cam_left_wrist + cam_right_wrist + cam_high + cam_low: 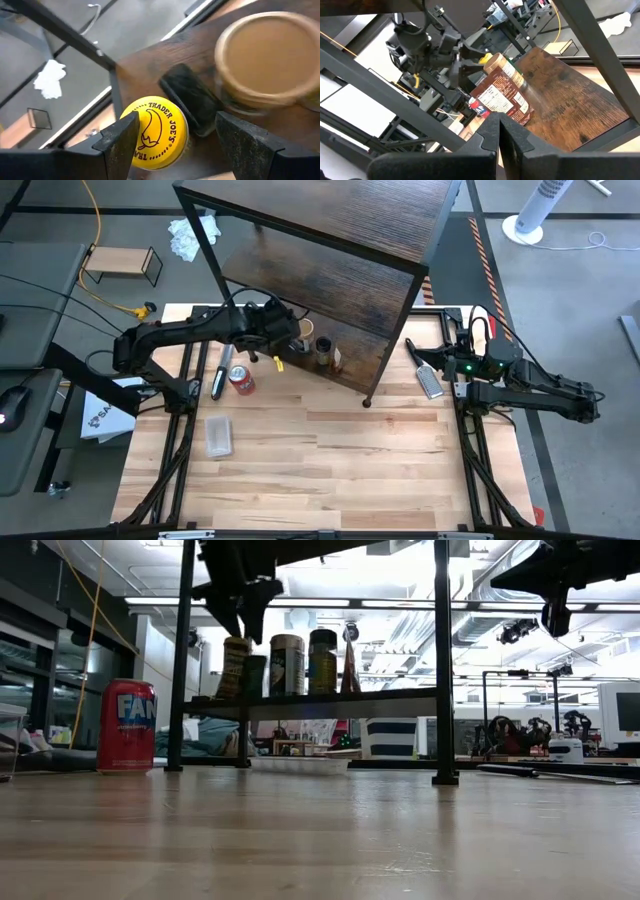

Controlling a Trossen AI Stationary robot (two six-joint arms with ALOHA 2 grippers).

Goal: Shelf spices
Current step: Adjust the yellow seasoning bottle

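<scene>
On shelf [165, 55], yellow-lidded jar [156, 132] sits between left tool's [175, 142] fingers.

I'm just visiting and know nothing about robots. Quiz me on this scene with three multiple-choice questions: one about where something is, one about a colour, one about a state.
1. Where does the red can stand?
A. on the table, outside the shelf
B. on the shelf's top board
C. on the floor

2. What colour is the lid of the jar between the left gripper's fingers?
A. blue
B. yellow
C. white

3. How do the right gripper's fingers stand?
A. wide apart
B. closed around a jar
C. closed together, empty

Answers:
1. A: the high view shows the can on the light wood table, beside the shelf.
2. B: the left wrist view shows the yellow-lidded jar between the fingers of the left gripper.
3. C: the right wrist view shows the right gripper with its fingers together and nothing between them.
</scene>
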